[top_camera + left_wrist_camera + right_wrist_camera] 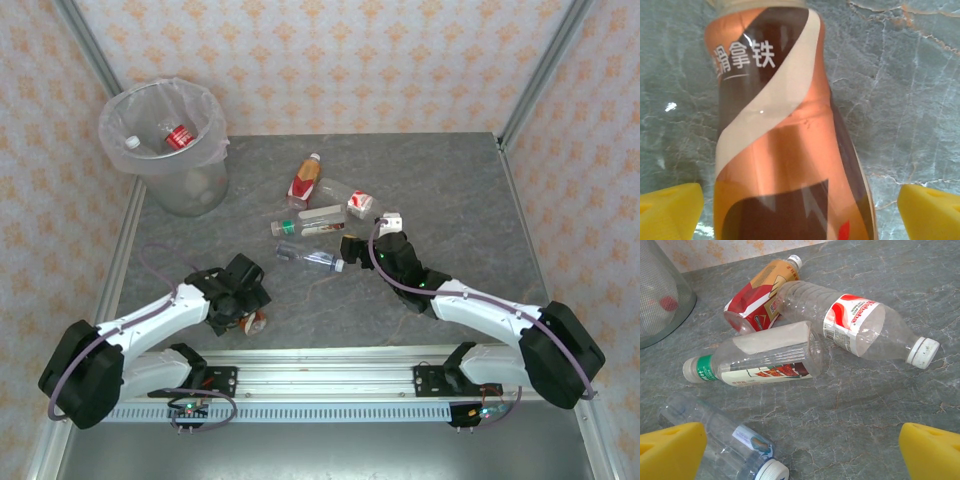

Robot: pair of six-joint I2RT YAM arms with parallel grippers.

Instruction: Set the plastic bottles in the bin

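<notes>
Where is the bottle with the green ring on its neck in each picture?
Top external: the green-ring bottle lies mid-table on its side, in the bottle cluster.
Right wrist: centre-left, on its side, cap pointing left.
Left wrist: this camera faces a brown-and-orange bottle instead.
Shared landmark: the bin, far left in the top view, top-left corner in the right wrist view.

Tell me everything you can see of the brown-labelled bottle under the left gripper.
The brown-labelled bottle lies on its side on the grey marbled table, between the open yellow fingers of the left gripper. Its glossy wrap is copper-orange and dark brown with a cream swirl and white Chinese characters. The fingers stand clear of it; only the table touches it.
</notes>
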